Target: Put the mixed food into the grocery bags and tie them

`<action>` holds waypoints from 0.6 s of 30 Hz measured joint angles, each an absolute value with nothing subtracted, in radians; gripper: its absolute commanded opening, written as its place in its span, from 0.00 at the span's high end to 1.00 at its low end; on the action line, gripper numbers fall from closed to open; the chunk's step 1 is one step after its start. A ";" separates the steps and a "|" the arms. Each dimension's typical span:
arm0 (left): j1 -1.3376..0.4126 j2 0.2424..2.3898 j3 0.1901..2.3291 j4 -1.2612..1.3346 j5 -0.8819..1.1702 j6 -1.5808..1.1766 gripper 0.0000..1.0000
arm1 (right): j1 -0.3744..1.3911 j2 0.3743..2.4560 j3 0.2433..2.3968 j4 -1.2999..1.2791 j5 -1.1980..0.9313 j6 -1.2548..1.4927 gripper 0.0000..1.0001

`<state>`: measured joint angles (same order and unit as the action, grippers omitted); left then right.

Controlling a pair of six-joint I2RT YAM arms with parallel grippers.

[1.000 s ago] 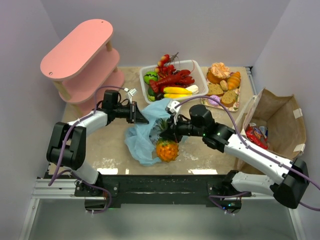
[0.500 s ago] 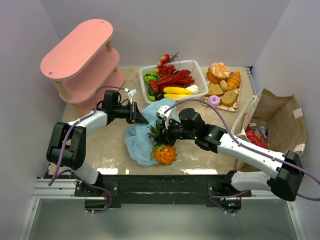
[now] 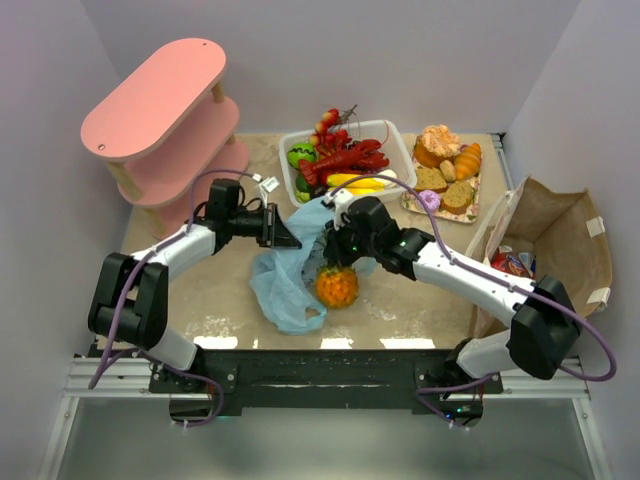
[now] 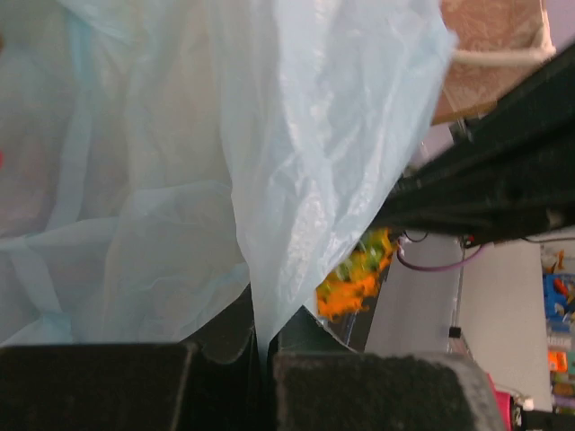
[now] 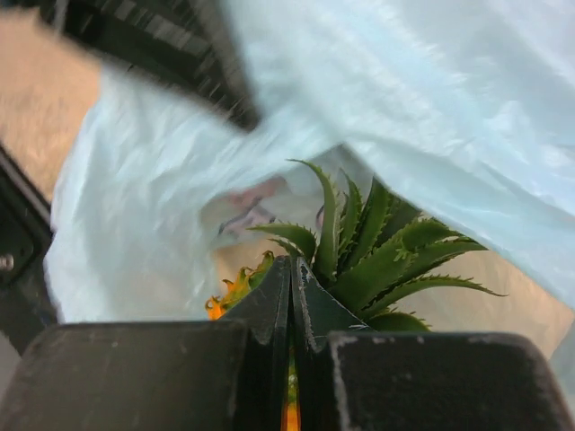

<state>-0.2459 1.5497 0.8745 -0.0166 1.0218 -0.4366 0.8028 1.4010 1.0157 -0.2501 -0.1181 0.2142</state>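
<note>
Nearest the arm bases, the light-blue plastic bag [image 3: 283, 285] lies crumpled on the sandy desk [image 3: 200, 290], its lower folds spread toward the near edge and its upper edge held up. Touching it on the right is the pineapple [image 3: 337, 286], with its orange body low against the film and its green crown pointing up toward the right hand [image 3: 336, 252]. That hand is closed tight on the spiky crown. In the right wrist view the two fingers [image 5: 269, 296] press together with leaves fanning past their tips, and the pale film arches over and around the crown. Whether the fruit is already past the bag's mouth cannot be told. At the desk's right edge the brown paper bag [image 3: 560, 235] stands open with a red snack packet [image 3: 512, 268] inside. A little farther in, the left hand [image 3: 284, 232] is clamped on the plastic bag's raised edge. Its wrist view shows a fold of thin film pinched between the closed fingers, with a glimpse of the pineapple's orange beneath. Beyond both hands sits the white basket [image 3: 404, 150], which holds the red lobster [image 3: 345, 160], the yellow bananas [image 3: 355, 182] and some small green and red pieces. To its right a tray [image 3: 474, 205] carries bread slices and pastries. At the far left a pink shelf [image 3: 160, 95] with three tiers stands by the wall.
</note>
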 measured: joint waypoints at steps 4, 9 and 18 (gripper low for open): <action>-0.340 1.526 0.871 0.021 1.014 -0.462 1.00 | 0.752 1.399 1.039 -0.231 -0.091 0.253 1.00; -0.454 1.526 0.864 0.086 1.002 -0.514 1.00 | 0.748 1.351 1.051 -0.212 -0.034 0.297 1.00; -0.540 1.518 0.724 0.463 0.989 -0.804 1.00 | 0.735 1.217 1.005 -0.041 0.109 0.437 1.00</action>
<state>-0.5396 1.5177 0.7242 0.4629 0.9894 -0.8040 0.7353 1.2171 1.0046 -0.0410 0.1093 0.4366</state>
